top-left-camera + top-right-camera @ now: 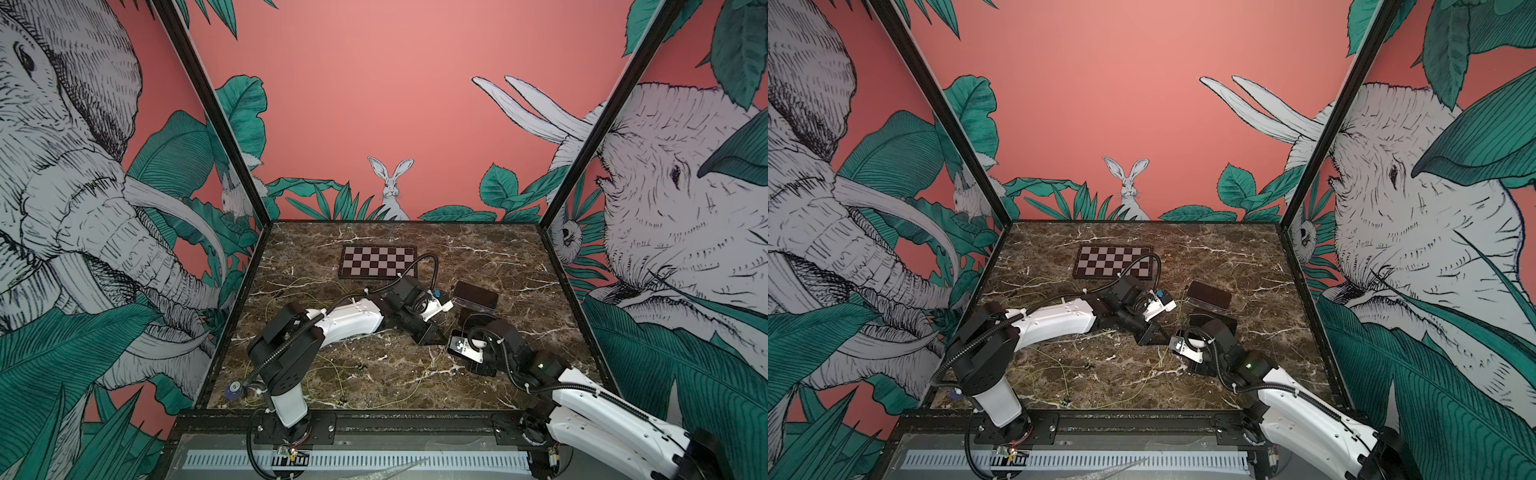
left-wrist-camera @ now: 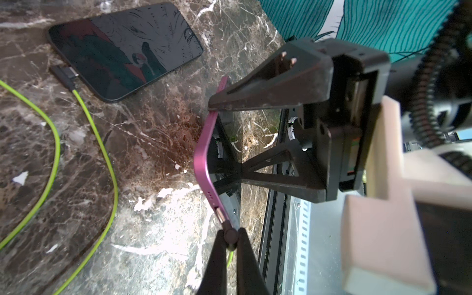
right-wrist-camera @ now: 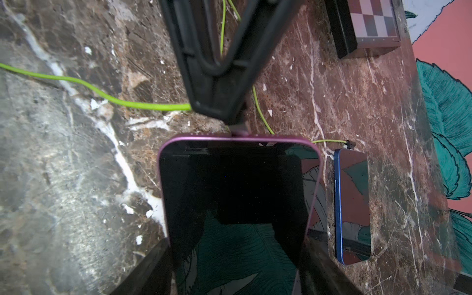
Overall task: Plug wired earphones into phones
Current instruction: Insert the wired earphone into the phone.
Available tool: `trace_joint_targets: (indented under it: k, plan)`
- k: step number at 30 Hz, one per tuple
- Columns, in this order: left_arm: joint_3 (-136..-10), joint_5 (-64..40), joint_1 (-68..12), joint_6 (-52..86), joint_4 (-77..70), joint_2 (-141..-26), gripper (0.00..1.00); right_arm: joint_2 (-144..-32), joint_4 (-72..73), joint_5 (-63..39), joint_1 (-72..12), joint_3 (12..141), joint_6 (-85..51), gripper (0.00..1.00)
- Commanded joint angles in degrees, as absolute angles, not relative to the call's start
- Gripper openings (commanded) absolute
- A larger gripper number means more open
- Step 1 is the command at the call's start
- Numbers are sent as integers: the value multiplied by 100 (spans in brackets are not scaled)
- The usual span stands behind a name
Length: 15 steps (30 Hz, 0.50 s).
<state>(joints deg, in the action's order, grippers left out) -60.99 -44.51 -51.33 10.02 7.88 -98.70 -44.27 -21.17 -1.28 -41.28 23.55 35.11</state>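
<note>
Earphone plug [image 2: 230, 234] at phone [image 2: 203, 155], wrist views only

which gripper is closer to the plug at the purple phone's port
Left. The left gripper is pinched shut on the plug; the right gripper holds the phone by its sides.

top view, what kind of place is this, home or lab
Most likely a purpose-built robot test booth, not a home: left arm and right arm bolted to a rail at a marble-look tabletop, boxed in by printed jungle wall panels, with a checkerboard plate.
</note>
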Motion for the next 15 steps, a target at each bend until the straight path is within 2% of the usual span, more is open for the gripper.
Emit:
trace_joint_targets:
  k: [1, 15]
  plan:
    - [-6177, -4595, -5248, 722, 918, -9835, 0, -4100, -305, -943, -4276, 2574, 3494, 63]
    - [-6207, -4975, -5150, 402, 991, -9781, 0, -3732, -31, -1225, -4279, 2422, 3646, 63]
